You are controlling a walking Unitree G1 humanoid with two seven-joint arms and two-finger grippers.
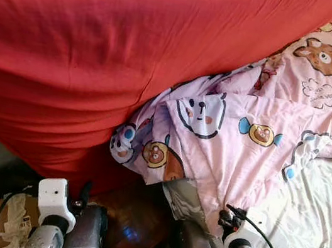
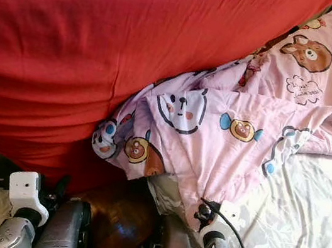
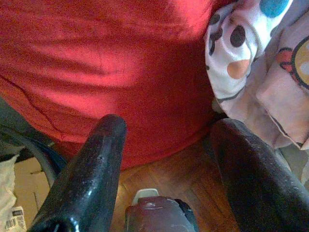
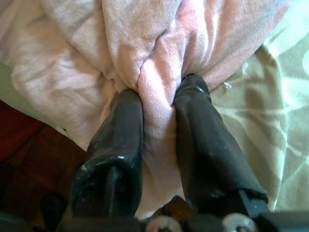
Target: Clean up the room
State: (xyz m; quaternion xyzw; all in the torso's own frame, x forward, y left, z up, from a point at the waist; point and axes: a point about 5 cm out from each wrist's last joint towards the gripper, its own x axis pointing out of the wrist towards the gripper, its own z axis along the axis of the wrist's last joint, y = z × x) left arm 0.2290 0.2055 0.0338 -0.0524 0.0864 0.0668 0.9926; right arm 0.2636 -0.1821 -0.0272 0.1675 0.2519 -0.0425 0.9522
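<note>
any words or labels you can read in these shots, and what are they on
Nothing can be read for certain.
Pink cartoon blanket: small script inside a flower outline near the bear print, too small to read.
White tag on the cardboard beside the left gripper: barcode-like print, too blurred.

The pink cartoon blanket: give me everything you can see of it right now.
The pink cartoon blanket is soft, thin-looking fabric printed with bears, candies and round faces. It lies rumpled across the white patterned sheet, its left edge bunched against the big red cover, one corner hanging toward the wooden floor. The right gripper pinches a fold of its lower edge between both fingers. The left gripper is open, near it but not touching.
</note>
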